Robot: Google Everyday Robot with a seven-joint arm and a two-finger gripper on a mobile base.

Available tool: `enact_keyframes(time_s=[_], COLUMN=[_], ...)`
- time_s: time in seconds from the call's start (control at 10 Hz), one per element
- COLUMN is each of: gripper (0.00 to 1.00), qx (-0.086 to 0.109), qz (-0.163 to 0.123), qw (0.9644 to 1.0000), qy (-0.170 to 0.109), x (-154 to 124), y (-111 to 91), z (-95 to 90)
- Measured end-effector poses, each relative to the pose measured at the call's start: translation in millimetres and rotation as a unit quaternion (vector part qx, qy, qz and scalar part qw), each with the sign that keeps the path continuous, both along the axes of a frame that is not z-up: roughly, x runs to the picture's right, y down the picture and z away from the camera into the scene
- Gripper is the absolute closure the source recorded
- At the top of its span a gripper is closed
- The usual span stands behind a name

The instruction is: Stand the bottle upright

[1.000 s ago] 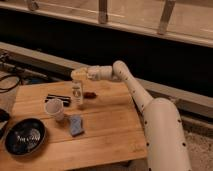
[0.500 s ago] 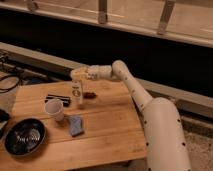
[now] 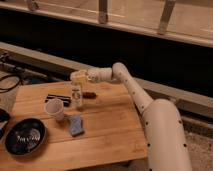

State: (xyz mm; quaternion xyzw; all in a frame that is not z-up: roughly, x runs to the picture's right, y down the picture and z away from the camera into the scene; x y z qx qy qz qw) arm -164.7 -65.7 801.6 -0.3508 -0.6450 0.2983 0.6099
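Observation:
The bottle [image 3: 78, 96] is slim and pale with a dark-marked label. It stands about upright on the wooden table [image 3: 107, 130], behind the white cup [image 3: 54, 108]. My gripper [image 3: 78, 78] is at the bottle's top, at the end of the white arm [image 3: 131, 88] that reaches in from the right. A tiny red-brown object [image 3: 90, 94] lies just right of the bottle.
A dark bowl [image 3: 24, 136] sits at the table's front left. A blue-grey folded cloth [image 3: 76, 125] lies in front of the cup. A flat black object [image 3: 58, 97] lies left of the bottle. Cables [image 3: 10, 80] lie off the left edge. A dark wall runs behind.
The gripper and the bottle's top have barely moved, and the bottle still stands on the table under the gripper.

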Motion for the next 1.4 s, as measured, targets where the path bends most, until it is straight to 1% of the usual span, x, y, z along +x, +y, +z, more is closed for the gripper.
enact_keyframes(time_s=[0.3, 0.4, 0.7, 1.0, 1.1, 1.3, 1.4], gripper=[1.0, 1.0, 1.0, 1.0, 1.0, 1.0, 1.0], qx=[0.01, 0.016, 0.022, 0.021, 0.02, 0.029, 0.037], qz=[-0.004, -0.012, -0.038, -0.062, -0.065, -0.058, -0.055], qw=[0.9999, 0.9998, 0.999, 0.9978, 0.9977, 0.9979, 0.9977], qy=[-0.005, -0.008, -0.005, -0.007, -0.007, -0.007, -0.011], x=[6.7, 6.3, 8.4, 7.0, 10.0, 20.0, 20.3], y=[3.4, 5.1, 9.1, 14.5, 16.8, 17.2, 15.1], z=[-0.2, -0.3, 2.5, 5.9, 8.2, 14.2, 16.2])
